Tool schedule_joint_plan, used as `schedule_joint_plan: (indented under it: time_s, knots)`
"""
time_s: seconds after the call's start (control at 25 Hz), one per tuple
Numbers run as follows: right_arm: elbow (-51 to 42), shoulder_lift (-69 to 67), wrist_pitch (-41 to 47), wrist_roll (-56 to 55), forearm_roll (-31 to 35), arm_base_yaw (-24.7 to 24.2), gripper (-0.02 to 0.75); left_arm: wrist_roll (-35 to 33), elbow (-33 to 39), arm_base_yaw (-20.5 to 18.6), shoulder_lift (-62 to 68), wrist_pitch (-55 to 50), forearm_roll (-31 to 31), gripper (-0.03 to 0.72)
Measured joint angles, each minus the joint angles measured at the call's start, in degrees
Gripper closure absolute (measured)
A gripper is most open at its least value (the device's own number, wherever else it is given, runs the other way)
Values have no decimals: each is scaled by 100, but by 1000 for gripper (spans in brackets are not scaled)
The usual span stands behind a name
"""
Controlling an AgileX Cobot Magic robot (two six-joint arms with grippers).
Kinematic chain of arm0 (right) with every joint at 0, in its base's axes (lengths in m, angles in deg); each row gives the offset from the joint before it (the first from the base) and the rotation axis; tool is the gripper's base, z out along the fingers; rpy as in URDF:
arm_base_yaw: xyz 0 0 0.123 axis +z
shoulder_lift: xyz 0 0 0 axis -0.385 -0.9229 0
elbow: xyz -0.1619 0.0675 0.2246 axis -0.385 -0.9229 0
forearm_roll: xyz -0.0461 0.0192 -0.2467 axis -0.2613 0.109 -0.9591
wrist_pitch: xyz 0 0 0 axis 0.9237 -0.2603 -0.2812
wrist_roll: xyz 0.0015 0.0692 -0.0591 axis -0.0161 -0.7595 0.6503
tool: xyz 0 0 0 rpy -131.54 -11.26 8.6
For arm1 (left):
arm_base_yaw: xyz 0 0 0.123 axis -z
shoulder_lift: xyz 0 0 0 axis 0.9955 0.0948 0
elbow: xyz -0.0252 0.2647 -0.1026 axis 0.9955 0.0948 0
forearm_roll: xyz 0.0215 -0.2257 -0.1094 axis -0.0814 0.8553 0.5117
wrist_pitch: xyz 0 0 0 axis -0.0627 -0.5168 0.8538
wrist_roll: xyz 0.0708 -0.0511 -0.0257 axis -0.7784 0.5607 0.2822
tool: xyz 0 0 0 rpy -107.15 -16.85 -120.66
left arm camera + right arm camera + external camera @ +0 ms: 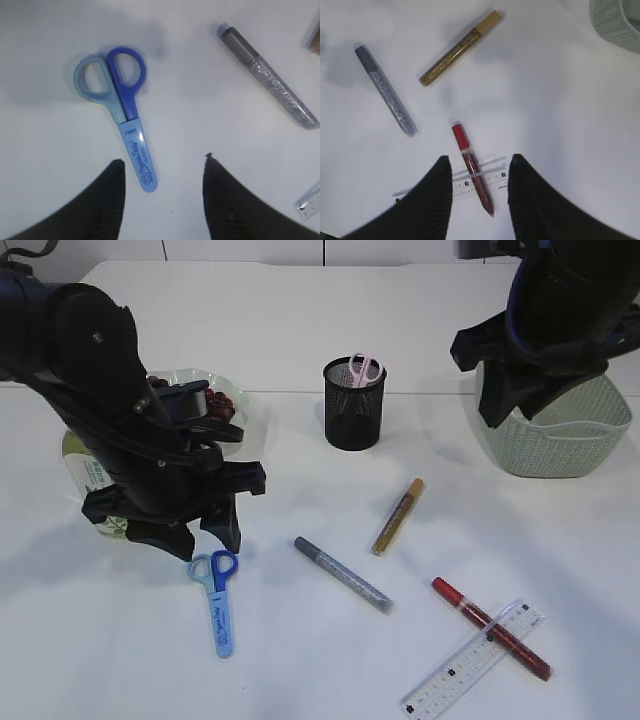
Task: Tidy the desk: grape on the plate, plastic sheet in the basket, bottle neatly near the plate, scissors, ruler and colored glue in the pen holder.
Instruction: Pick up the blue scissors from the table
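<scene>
Blue scissors point(218, 600) point(120, 110) lie flat on the white table just in front of my left gripper point(200, 540) point(163, 161). That gripper is open above them, holding nothing. My right gripper point(510, 405) point(480, 158) hangs open and empty, high beside the basket point(560, 435). Far below it, a red glue pen point(472, 170) point(490, 628) lies across a clear ruler point(492, 175) point(475, 660). Silver glue point(343, 574) point(387, 95) and gold glue point(398, 516) point(457, 50) lie mid-table. Grapes point(222, 405) sit on the plate point(185, 378). The bottle point(88, 465) is half hidden behind my left arm. The plastic sheet is out of view.
A black mesh pen holder point(353, 410) stands at centre back with pink scissors point(362, 368) inside. The basket's rim point(615, 25) shows at the top right of the right wrist view.
</scene>
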Motion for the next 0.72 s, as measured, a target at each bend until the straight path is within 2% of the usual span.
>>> schedule_joint_plan:
  time_s: [0.2, 0.52, 0.72]
  knots:
    - [0, 0, 0, 0, 0, 0, 426, 40, 0, 0, 5, -73, 59, 324]
    - [0, 0, 0, -11, 0, 0, 426, 699, -24, 0, 342, -246, 95, 324]
    - [0, 0, 0, -11, 0, 0, 426, 912, -24, 0, 437, -271, -245, 324]
